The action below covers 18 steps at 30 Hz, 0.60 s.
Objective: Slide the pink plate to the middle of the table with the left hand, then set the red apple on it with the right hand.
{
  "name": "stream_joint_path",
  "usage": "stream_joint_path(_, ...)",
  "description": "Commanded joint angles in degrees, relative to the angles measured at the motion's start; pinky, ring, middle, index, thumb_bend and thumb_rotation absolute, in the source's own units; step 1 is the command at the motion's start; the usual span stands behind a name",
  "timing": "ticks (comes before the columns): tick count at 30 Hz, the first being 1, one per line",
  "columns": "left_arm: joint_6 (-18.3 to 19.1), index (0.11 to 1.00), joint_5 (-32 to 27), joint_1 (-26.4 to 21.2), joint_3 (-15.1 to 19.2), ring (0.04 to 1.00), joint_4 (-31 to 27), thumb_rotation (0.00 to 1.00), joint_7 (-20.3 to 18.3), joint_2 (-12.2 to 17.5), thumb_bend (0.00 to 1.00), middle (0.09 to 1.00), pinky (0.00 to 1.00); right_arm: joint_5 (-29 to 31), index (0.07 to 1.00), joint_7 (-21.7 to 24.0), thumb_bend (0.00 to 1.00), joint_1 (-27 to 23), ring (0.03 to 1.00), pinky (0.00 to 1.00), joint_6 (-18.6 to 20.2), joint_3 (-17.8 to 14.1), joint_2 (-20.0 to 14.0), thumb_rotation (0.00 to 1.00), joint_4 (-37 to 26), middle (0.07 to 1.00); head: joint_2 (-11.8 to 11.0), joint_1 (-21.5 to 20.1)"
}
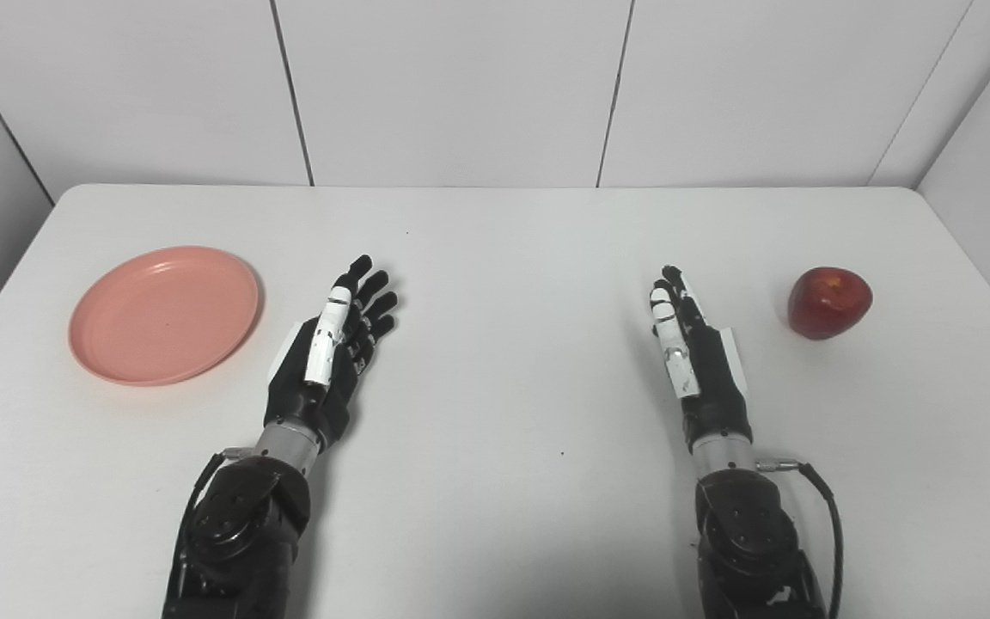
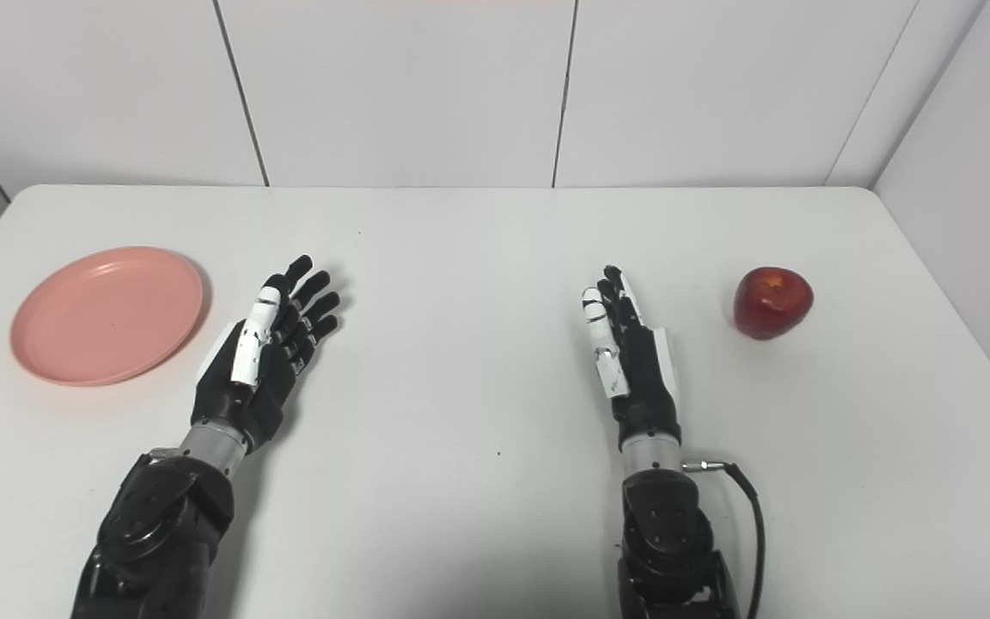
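1. Two hands and two task things showing on the white table [image 1: 495,481], so going left to right.
2. Sitting flat and empty far over on the left side: pink plate [image 1: 164,314], well short of the middle, so the slide not yet done.
3. Hovering or resting just right of the plate, near its rim but apart from it: left hand [image 1: 336,352]. Fingers [image 1: 375,297] stretched out and a bit fanned, holding nothing. Probably parked there because it's the one meant to push the plate, and an open flat hand looks handy for hooking the rim and dragging it rightwards.
4. Staying bare in the gap between both hands: middle of the table, presumably where the plate needs to end up.
5. Pointing straight ahead, turned edge-on: right hand [image 1: 693,344], fingers extended and close together, gripping nothing. Looking like waiting its turn, since the apple step comes second.
6. Standing near the right edge, right of that hand and clearly apart from it: red apple [image 1: 829,302], untouched. Being round, probably rolling if nudged, so likely needing a proper wrap-around grasp.
7. Judging overall: barely started, first move being the left hand going over to the plate.
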Motion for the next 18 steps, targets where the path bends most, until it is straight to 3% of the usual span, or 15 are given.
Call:
stream_joint_path(1,0.2,0.96,0.2,-1.2,-0.2,0.946,-2.4,1.0,-0.2,-0.2,0.36,0.963,0.96,0.2,0.939,-0.4,0.15,-1.3,0.91,0.89,-3.6,0.1,0.2,1.0,-1.4,0.925,0.1,0.1)
stream_joint_path(13,-0.3,0.966,0.2,-1.2,-0.3,0.95,-1.9,1.0,-0.4,-0.1,0.35,0.967,0.96,0.2,0.94,-0.6,0.15,-1.5,0.909,0.89,-3.4,0.0,0.2,1.0,-1.1,0.925,-0.2,0.7)
stream_joint_path(18,-0.7,0.966,0.1,-1.1,-0.6,0.95,-1.5,1.0,-0.5,-0.5,0.36,0.968,0.97,0.5,0.943,-0.3,0.15,-1.4,0.913,0.9,-4.2,-0.1,-0.5,1.0,-0.4,0.93,-1.4,4.6)
